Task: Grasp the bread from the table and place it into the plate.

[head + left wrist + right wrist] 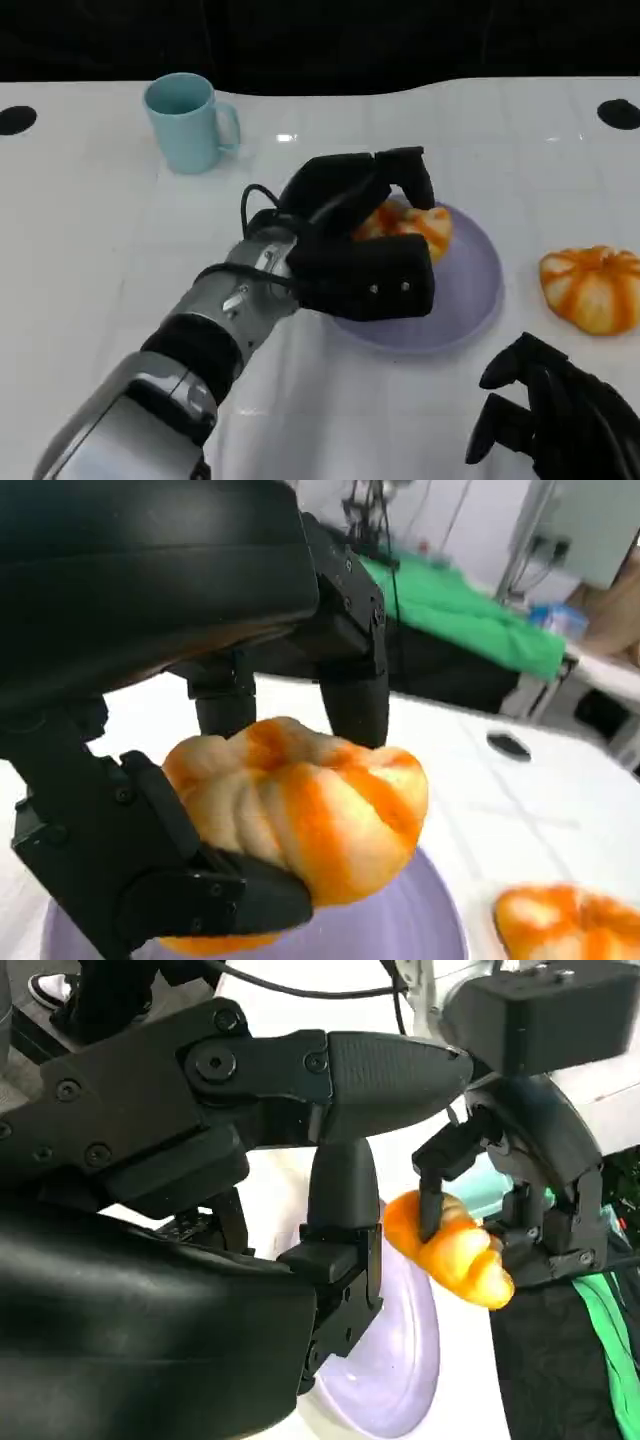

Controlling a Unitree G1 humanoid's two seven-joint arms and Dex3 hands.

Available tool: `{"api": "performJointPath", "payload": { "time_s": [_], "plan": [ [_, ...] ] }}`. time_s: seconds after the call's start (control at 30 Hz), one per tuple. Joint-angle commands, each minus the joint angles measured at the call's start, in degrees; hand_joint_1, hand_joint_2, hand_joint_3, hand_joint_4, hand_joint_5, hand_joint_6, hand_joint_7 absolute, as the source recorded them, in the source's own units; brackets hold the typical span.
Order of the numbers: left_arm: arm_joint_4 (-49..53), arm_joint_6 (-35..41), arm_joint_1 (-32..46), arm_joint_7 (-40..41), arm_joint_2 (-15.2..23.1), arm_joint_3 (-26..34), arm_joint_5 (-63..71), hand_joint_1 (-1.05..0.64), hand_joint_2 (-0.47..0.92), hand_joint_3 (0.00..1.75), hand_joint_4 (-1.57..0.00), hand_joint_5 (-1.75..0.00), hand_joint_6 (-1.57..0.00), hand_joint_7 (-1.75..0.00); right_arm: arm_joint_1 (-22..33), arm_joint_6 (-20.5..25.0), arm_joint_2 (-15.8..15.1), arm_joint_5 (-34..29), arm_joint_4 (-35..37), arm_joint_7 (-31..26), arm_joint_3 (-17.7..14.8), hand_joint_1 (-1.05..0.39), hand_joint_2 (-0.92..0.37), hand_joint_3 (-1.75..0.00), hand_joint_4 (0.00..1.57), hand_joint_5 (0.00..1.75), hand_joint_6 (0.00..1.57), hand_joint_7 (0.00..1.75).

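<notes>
My left hand [360, 235] grips an orange-and-cream bread roll [412, 224] over the lavender plate [472, 292]. In the left wrist view the roll [300, 810] sits between the black fingers [355, 695] and thumb, just above the plate [425, 925]. The right wrist view shows the roll [450, 1250] held a little off the plate [400, 1360] by the left hand [530, 1190]. A second bread roll [592, 288] lies on the table to the right of the plate. My right hand [560, 420] rests low at the near right, fingers apart, holding nothing.
A light blue mug [187, 122] stands at the far left of the white table. Black round marks [15, 120] sit at the far corners. The second roll [560, 925] lies close beside the plate's rim.
</notes>
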Motion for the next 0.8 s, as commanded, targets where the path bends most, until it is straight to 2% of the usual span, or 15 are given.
{"api": "performJointPath", "payload": {
  "time_s": [0.03,0.17,0.27,0.33,0.5,0.6,0.8],
  "plan": [
    [-0.06,0.09,-1.47,-5.17,1.12,0.09,-1.11,-0.35,0.91,0.27,-0.47,-0.69,-0.61,-0.12,0.47,0.11,-0.32,0.68,-0.56,-0.07,-0.38,-0.53,-0.92,-0.49,0.60,1.75,0.37,1.72],
    [-0.54,2.37,-2.42,-9.30,1.93,-2.37,1.23,-0.64,0.92,0.36,-0.16,-0.41,-0.34,-0.01,0.61,0.17,-0.27,0.64,-0.71,-0.20,-0.34,-0.53,-0.92,-0.49,0.60,1.75,0.37,1.73],
    [-1.01,2.78,-2.71,-11.50,2.61,-3.54,1.88,-0.79,0.92,0.45,-0.04,-0.33,-0.24,0.00,0.71,0.22,-0.18,0.63,-0.87,-0.33,-0.30,-0.53,-0.92,-0.49,0.60,1.75,0.37,1.73],
    [-1.27,2.97,-2.74,-12.16,2.91,-3.92,2.19,-0.85,0.92,0.50,-0.01,-0.28,-0.21,0.00,0.70,0.39,-0.22,0.63,-0.98,-0.42,-0.30,-0.53,-0.92,-0.49,0.60,1.75,0.37,1.73],
    [-1.61,3.16,-2.64,-12.48,3.02,-3.98,2.18,-0.87,0.92,0.51,0.00,-0.26,-0.20,0.00,0.69,0.45,-0.24,0.62,-1.03,-0.46,-0.30,-0.53,-0.92,-0.49,0.59,1.75,0.37,1.73],
    [-2.20,3.92,-2.41,-16.07,3.64,-3.34,0.93,-0.94,0.92,0.54,0.00,-0.22,-0.19,0.00,0.82,0.53,-0.21,0.64,-1.36,-0.62,-0.30,-0.52,-0.92,-0.50,0.59,1.75,0.36,1.74],
    [-4.61,3.77,-1.13,-19.09,4.69,-2.30,-0.65,-0.93,0.92,0.53,0.00,-0.21,-0.20,-0.01,0.66,0.36,-0.20,1.03,-1.03,-0.41,-0.56,-0.52,-0.92,-0.50,0.59,1.75,0.35,1.75]
  ]
}}
